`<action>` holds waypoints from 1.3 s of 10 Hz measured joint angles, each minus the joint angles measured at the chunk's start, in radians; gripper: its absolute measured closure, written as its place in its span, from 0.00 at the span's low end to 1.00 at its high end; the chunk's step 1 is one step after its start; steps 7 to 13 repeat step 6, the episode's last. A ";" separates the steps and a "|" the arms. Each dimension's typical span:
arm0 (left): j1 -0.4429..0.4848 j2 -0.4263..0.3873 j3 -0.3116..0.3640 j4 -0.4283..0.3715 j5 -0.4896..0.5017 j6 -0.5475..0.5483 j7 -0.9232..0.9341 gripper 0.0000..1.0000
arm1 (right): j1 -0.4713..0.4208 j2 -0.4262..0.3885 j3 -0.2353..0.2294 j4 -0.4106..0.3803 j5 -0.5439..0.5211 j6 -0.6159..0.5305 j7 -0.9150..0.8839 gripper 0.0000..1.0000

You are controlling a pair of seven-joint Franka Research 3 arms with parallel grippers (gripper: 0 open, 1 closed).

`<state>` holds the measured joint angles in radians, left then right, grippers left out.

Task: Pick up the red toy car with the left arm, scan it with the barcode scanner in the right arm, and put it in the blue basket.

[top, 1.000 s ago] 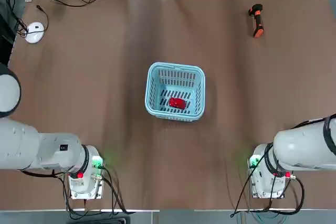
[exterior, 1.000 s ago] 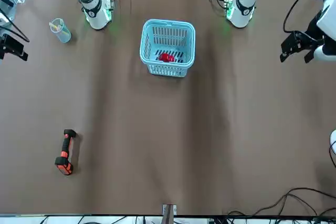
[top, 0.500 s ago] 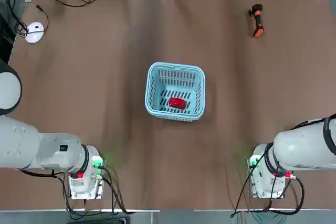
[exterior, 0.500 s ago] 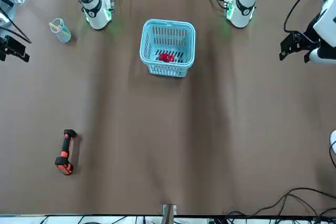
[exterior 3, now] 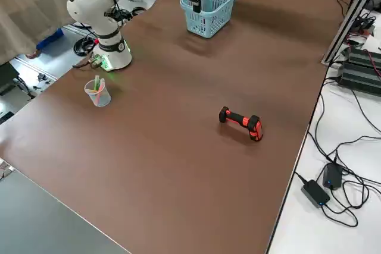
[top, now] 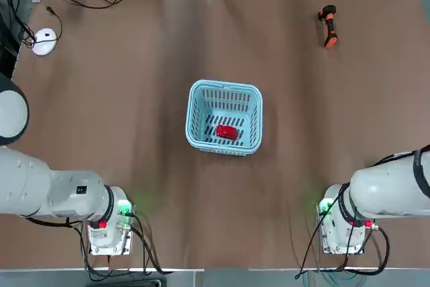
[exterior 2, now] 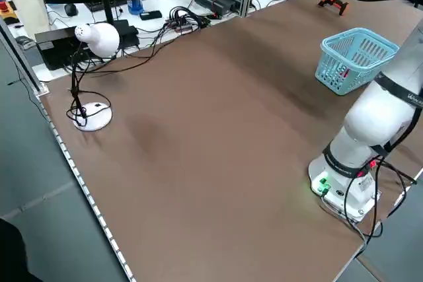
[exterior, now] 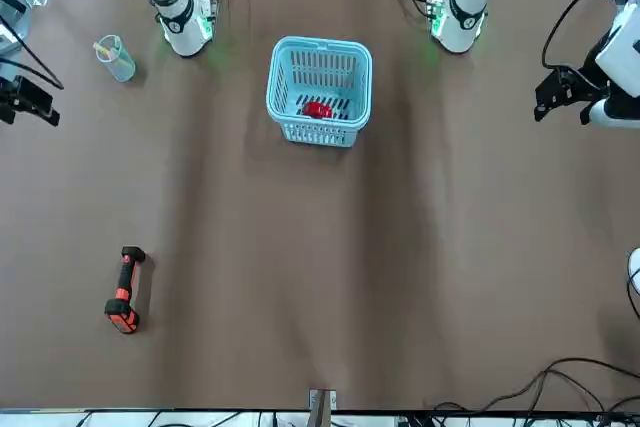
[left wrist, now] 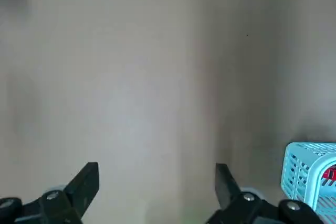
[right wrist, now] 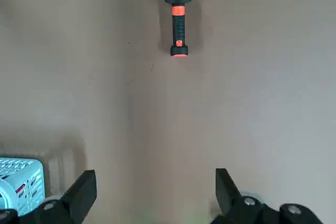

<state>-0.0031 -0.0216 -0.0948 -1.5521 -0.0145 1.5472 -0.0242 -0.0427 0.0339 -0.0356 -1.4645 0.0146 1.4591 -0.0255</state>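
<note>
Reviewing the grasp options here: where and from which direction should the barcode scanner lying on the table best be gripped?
Probably from above, across the orange-and-black handle of the barcode scanner. It lies flat on the table, black head toward the far edge, nothing close beside it. The right gripper is open and well short of it.

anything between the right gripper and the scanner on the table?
Nothing visible. The right wrist view shows bare table from the open right gripper up to the barcode scanner, which lies alone. The blue basket sits off to one side, clear of that line, with the red toy car inside.
</note>
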 joint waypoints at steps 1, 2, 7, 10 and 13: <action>0.000 0.000 0.000 0.000 0.000 0.001 -0.001 0.02 | 0.005 0.001 0.000 0.000 0.000 0.004 0.000 0.00; 0.000 0.000 0.000 0.000 -0.001 0.001 -0.002 0.02 | 0.009 0.001 0.000 0.000 0.000 0.005 0.000 0.00; 0.000 0.000 0.000 0.000 -0.002 0.001 -0.012 0.02 | 0.013 0.001 0.000 -0.006 0.000 0.009 0.000 0.00; 0.000 0.000 0.000 0.000 -0.002 0.001 -0.012 0.02 | 0.013 0.001 0.000 -0.006 0.000 0.009 0.000 0.00; 0.000 0.000 0.000 0.000 -0.002 0.001 -0.012 0.02 | 0.013 0.001 0.000 -0.006 0.000 0.009 0.000 0.00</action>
